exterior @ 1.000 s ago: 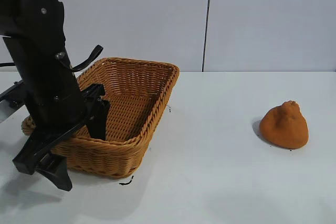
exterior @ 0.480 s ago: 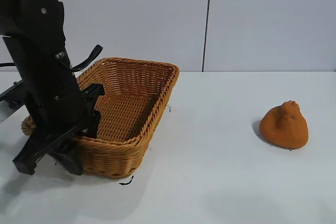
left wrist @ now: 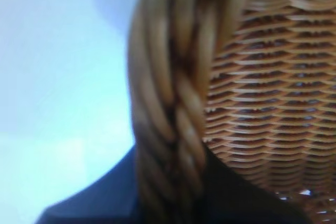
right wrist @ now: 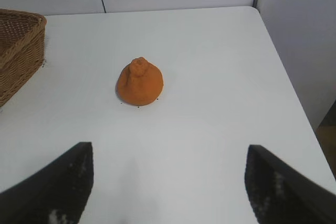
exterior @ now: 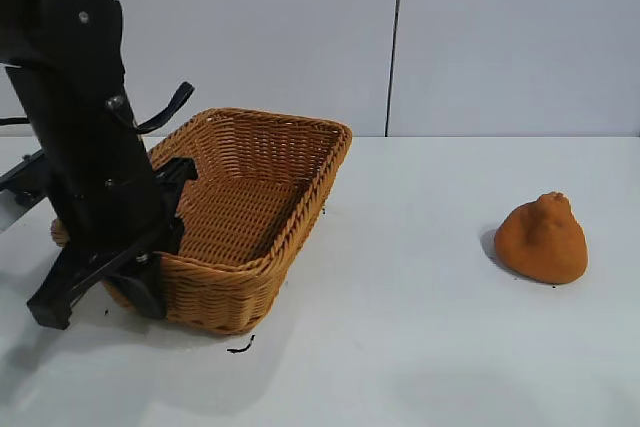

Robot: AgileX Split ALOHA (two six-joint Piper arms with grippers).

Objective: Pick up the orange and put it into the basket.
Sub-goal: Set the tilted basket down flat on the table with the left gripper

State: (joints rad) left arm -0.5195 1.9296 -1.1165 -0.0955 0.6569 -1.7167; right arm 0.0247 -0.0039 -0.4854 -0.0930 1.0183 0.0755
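Note:
The orange (exterior: 542, 239) sits alone on the white table at the right; the right wrist view shows it (right wrist: 139, 81) ahead of my right gripper (right wrist: 168, 182), which is open, empty and well short of it. The wicker basket (exterior: 335, 147) stands at the left. My left gripper (exterior: 148, 272) is shut on the basket's braided rim at its near left corner, one finger inside and one outside. In the left wrist view the rim (left wrist: 178, 77) runs between my dark fingers (left wrist: 100, 203). The right arm is out of the exterior view.
The basket's corner (right wrist: 18, 51) shows at the edge of the right wrist view. The table's edge (right wrist: 286, 77) runs close beyond the orange. A small black mark (exterior: 240, 347) lies on the table in front of the basket.
My left gripper has closed on the basket's near left rim. The basket has shifted slightly to the right and tilted. The orange has not moved.

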